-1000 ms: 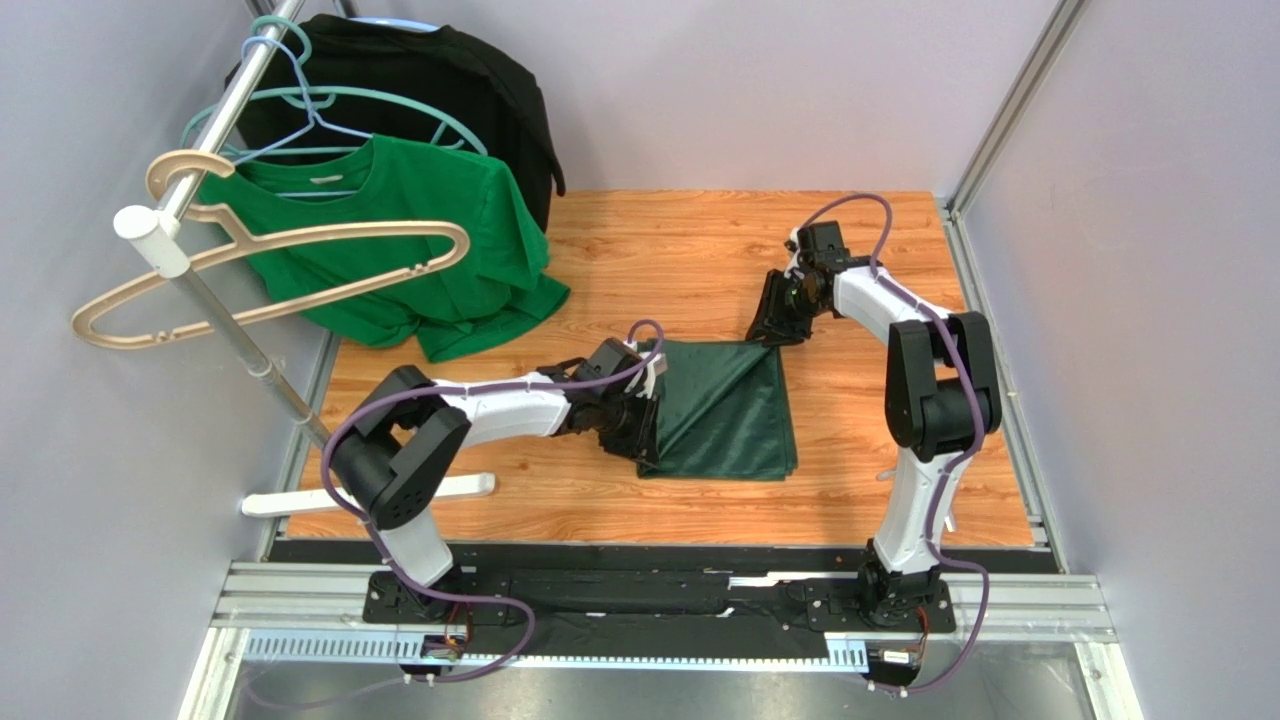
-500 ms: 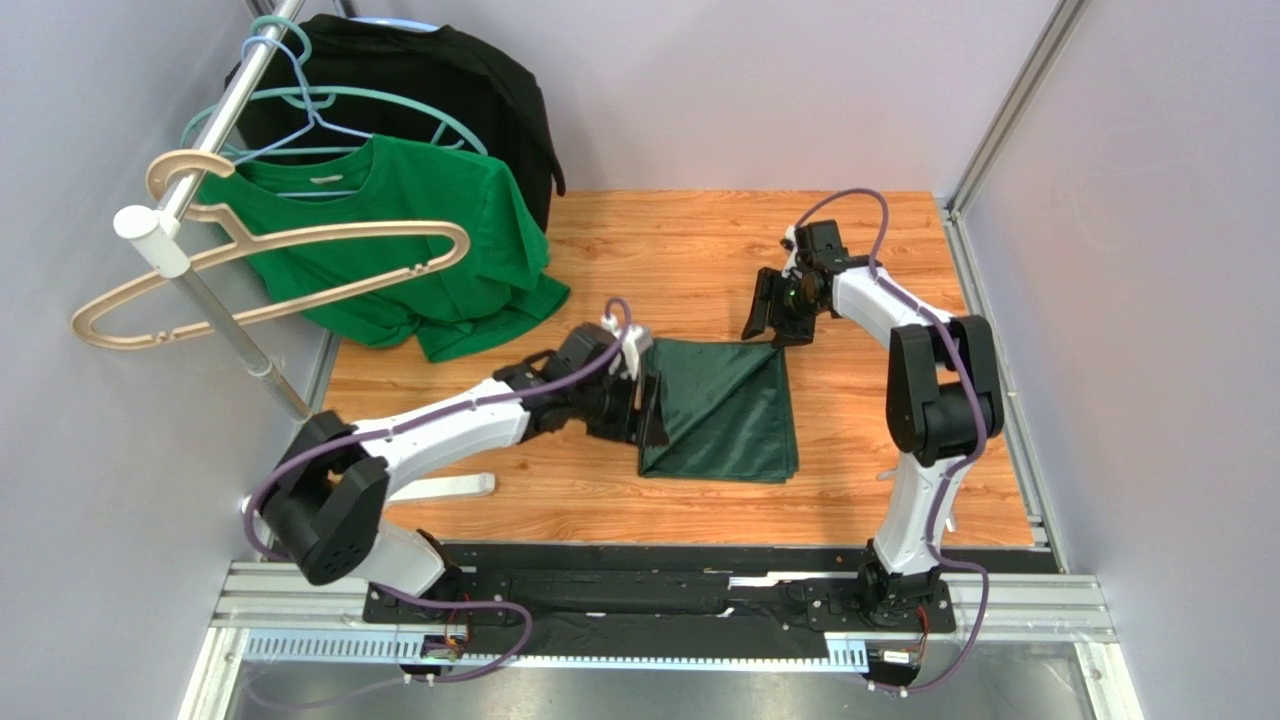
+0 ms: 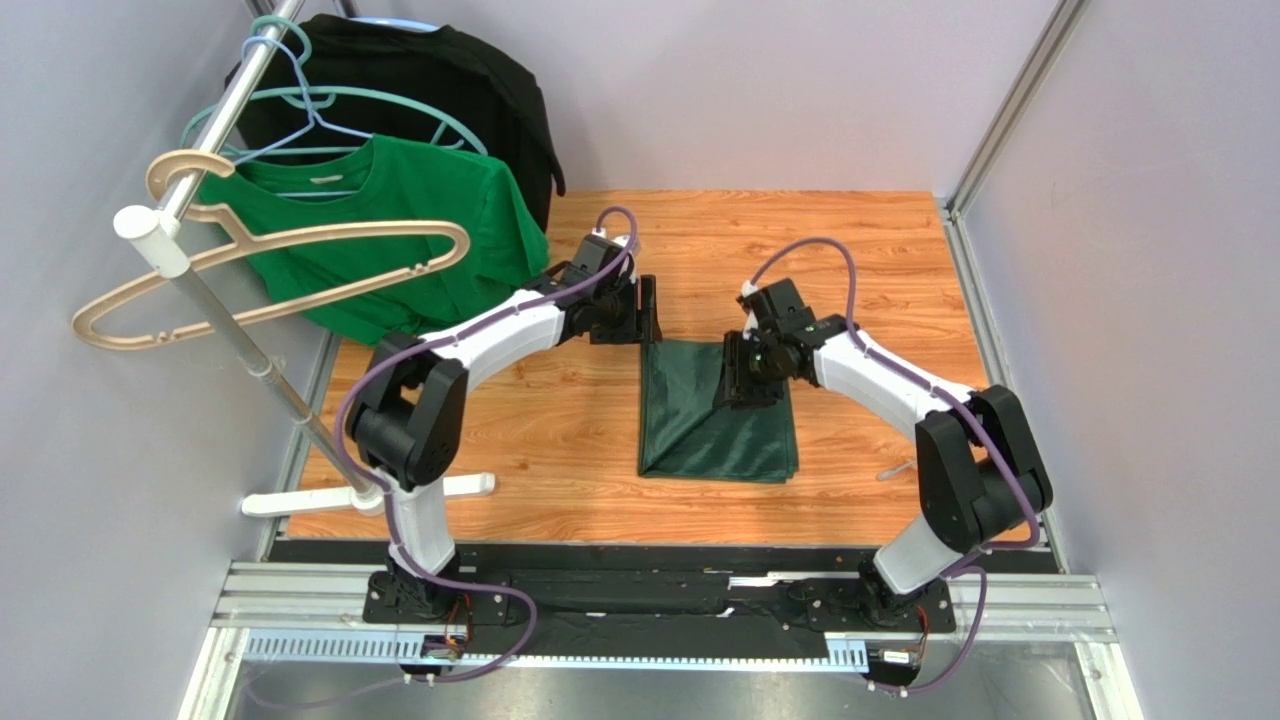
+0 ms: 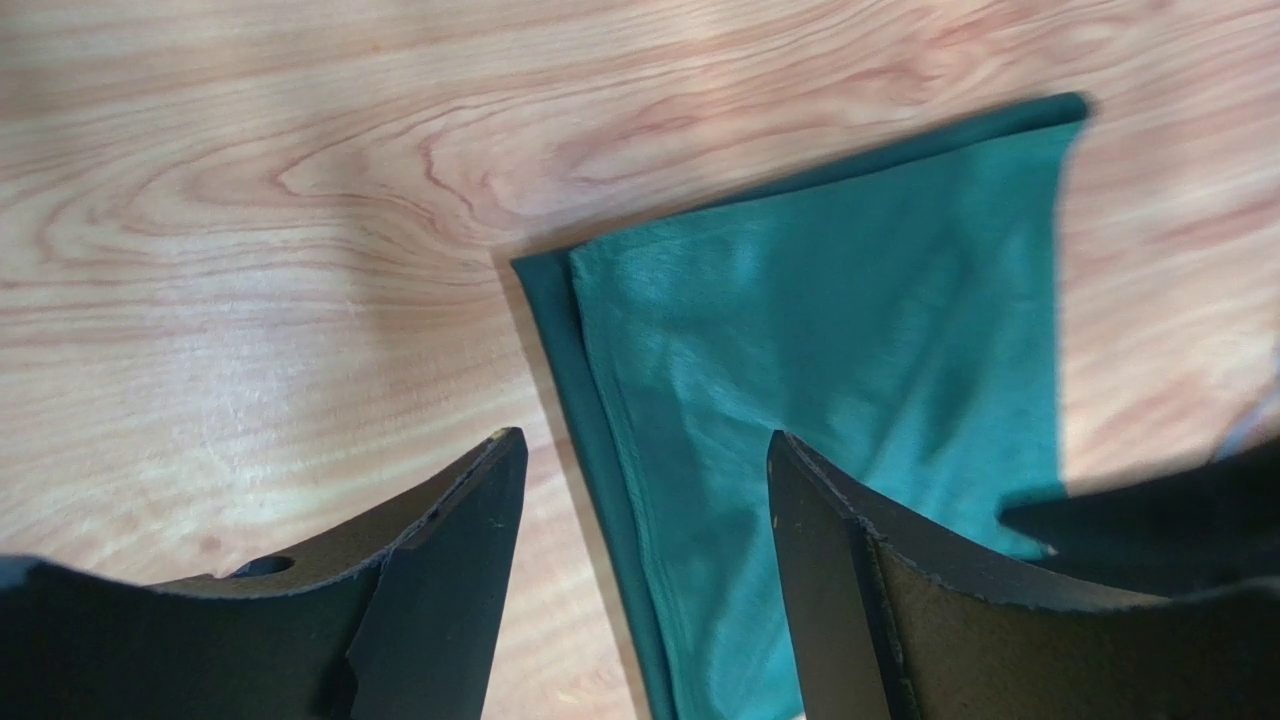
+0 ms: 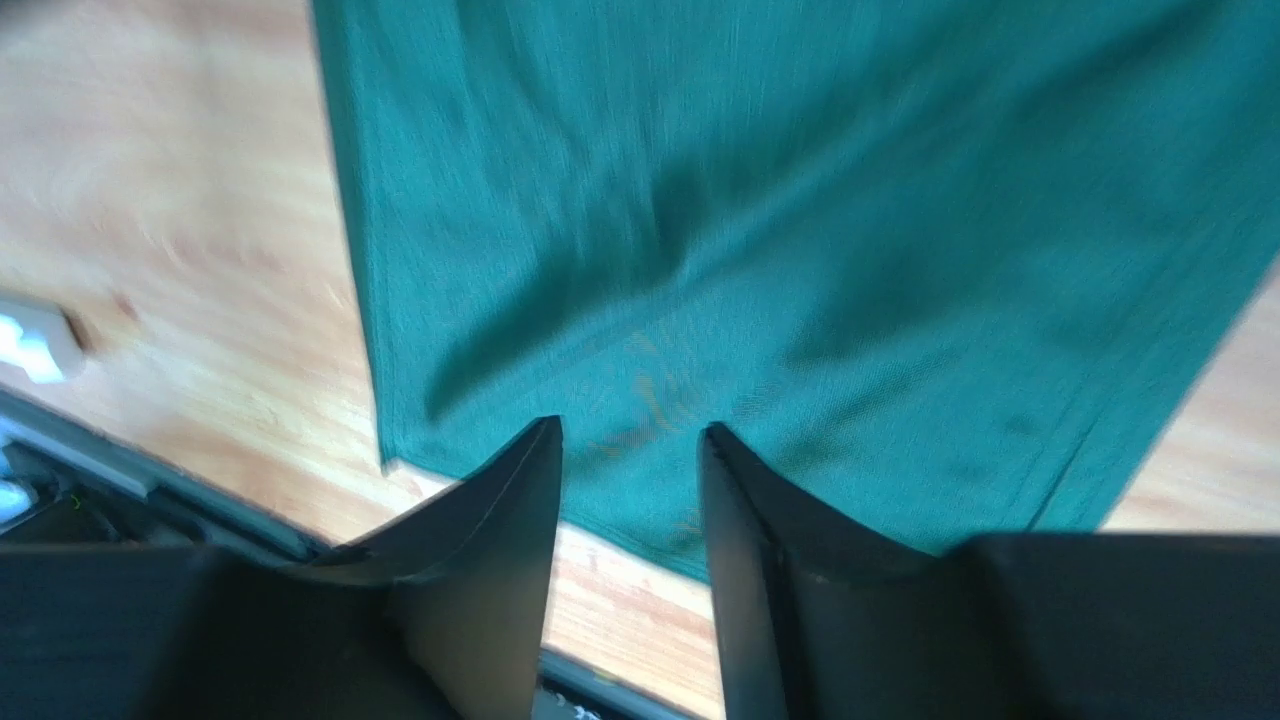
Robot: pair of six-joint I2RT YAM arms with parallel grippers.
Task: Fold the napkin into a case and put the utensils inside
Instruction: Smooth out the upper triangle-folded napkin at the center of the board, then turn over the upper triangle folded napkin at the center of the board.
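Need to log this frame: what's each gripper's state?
Left gripper: open, holding nothing.
Right gripper: open, holding nothing, over the napkin.

One napkin (image 3: 718, 413), one T-shirt (image 3: 406, 225), one black garment (image 3: 451, 75).

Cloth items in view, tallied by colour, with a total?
Dark green: 1, the napkin lying on the table
Bright green: 1, the T-shirt hanging at the left
Black: 1, the garment hanging behind it
Total: 3
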